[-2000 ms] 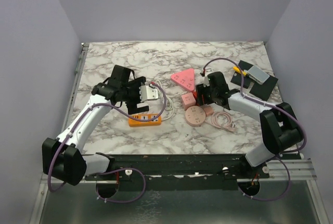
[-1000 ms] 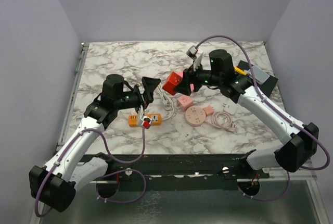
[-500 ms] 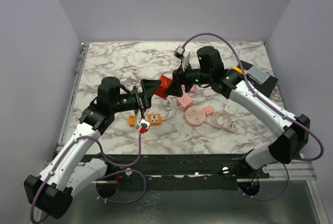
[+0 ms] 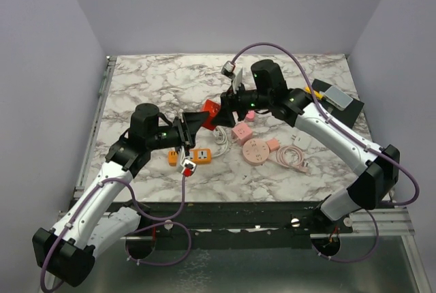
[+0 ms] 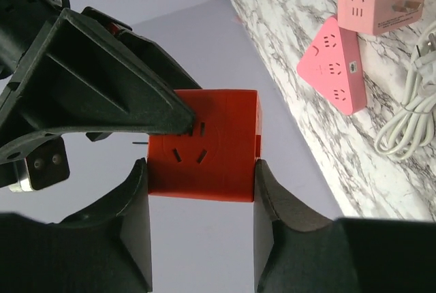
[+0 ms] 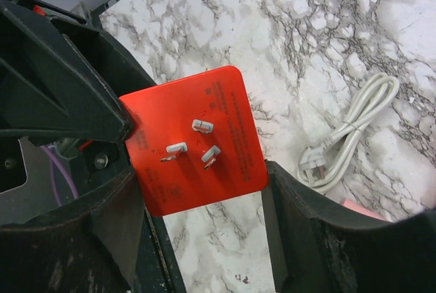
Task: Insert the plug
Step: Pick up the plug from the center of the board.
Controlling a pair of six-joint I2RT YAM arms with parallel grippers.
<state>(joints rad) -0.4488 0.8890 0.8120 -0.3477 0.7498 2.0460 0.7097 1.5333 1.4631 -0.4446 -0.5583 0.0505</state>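
The plug is a red cube held in the air above the marble table between the two arms. Three metal prongs stand out of its face in the right wrist view. The left wrist view shows its opposite face with socket slots. My right gripper is shut on the cube from the right side. My left gripper comes from the left, and both its pads press the cube's sides. An orange power strip lies on the table below the left gripper.
A coiled white cable lies under the cube. To its right sit a pink square adapter, a round pink socket and a pink cable. A pink triangular socket shows in the left wrist view. A black pad lies far right.
The right arm has carried the red cube leftward to the left gripper. The left gripper's jaws have narrowed from wide open onto the cube's sides.
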